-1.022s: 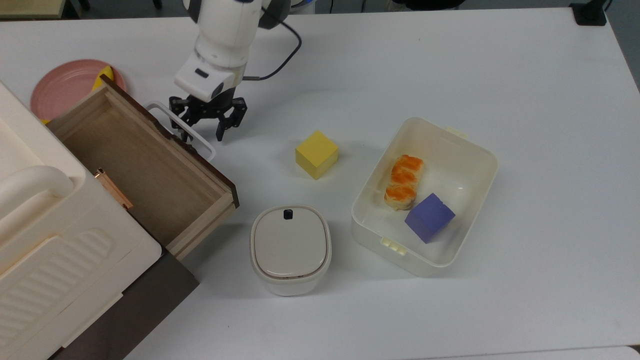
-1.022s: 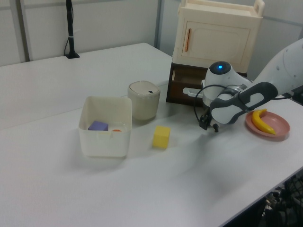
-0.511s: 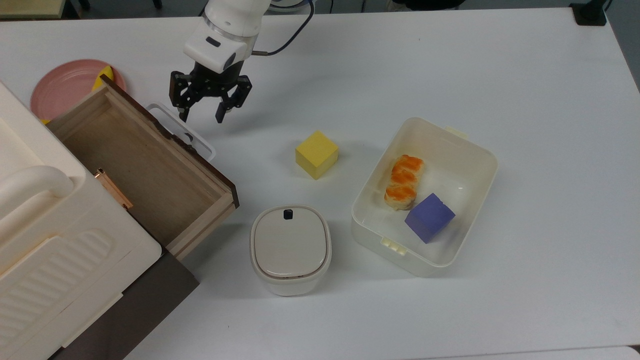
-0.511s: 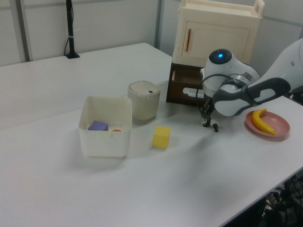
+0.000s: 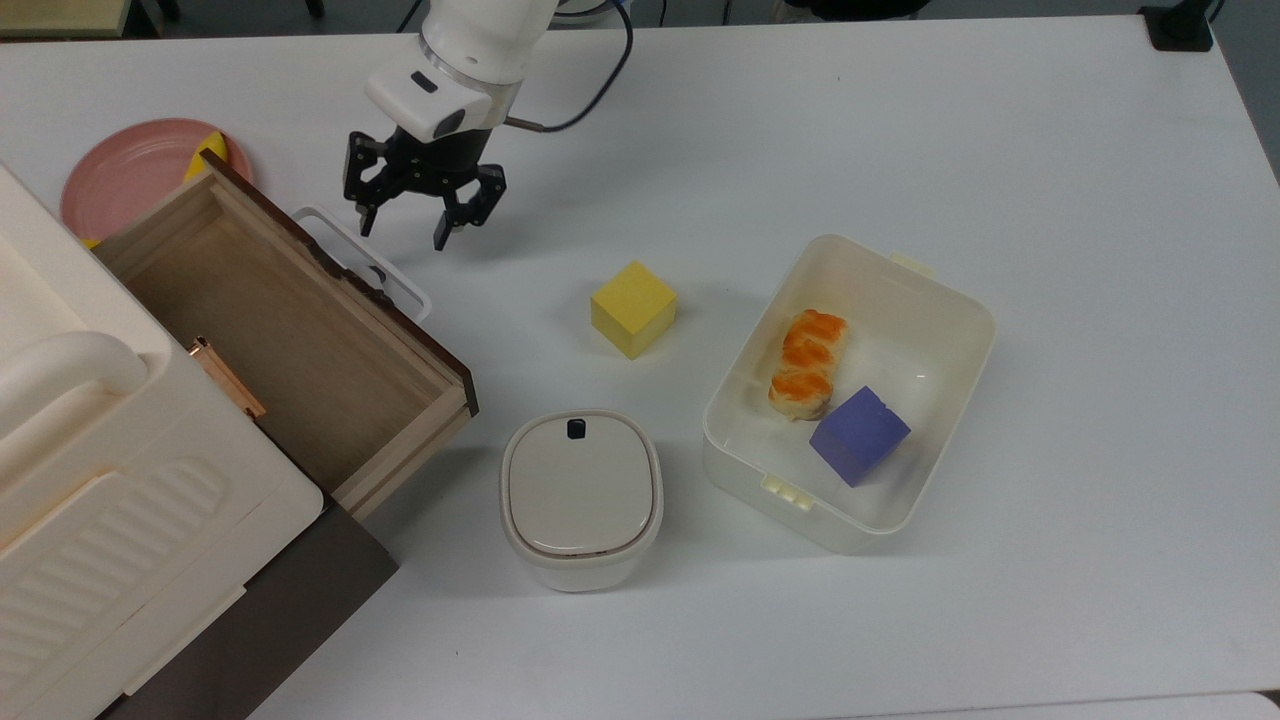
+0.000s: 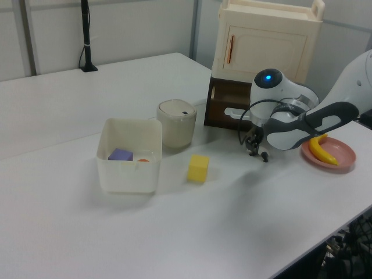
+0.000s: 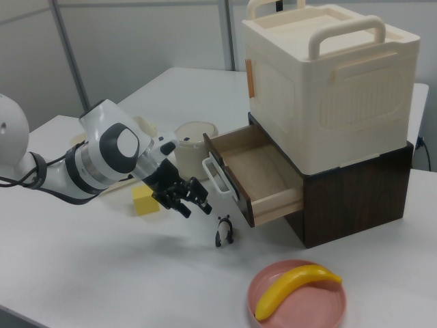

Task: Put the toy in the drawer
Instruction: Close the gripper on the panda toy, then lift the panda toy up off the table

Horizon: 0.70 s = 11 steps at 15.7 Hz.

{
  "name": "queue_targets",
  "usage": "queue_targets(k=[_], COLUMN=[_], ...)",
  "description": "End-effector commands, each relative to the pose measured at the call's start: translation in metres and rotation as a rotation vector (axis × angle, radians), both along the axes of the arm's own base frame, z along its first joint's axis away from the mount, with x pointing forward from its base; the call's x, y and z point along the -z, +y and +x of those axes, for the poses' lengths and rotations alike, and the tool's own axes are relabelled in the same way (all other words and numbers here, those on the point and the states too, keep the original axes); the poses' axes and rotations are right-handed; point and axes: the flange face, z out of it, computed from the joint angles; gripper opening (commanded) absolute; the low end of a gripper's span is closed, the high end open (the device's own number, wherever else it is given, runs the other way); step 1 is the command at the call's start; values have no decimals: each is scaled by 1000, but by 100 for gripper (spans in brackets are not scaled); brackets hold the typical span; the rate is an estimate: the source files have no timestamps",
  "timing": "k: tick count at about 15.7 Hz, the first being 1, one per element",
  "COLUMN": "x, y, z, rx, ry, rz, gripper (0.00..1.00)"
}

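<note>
hovering open and empty, the black two-finger pincer sits at one o'clock of the open light-brown wooden drawer; tiny black-and-white toy stands on the white table.

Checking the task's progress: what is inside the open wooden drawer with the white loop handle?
The light-brown wooden drawer shows only bare floor. Its rear end runs under the cream cabinet, so that part is hidden. The small black-and-white toy stands on the table outside.
</note>
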Motion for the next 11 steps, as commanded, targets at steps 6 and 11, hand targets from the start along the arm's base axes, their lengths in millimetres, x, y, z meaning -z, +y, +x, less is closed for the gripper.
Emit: queue_targets(k=[6, 11], x=[3, 14], y=[-4, -29], z=[-12, -16], rx=[114, 26], ry=[-263, -259], rz=[217, 207], gripper=[98, 100])
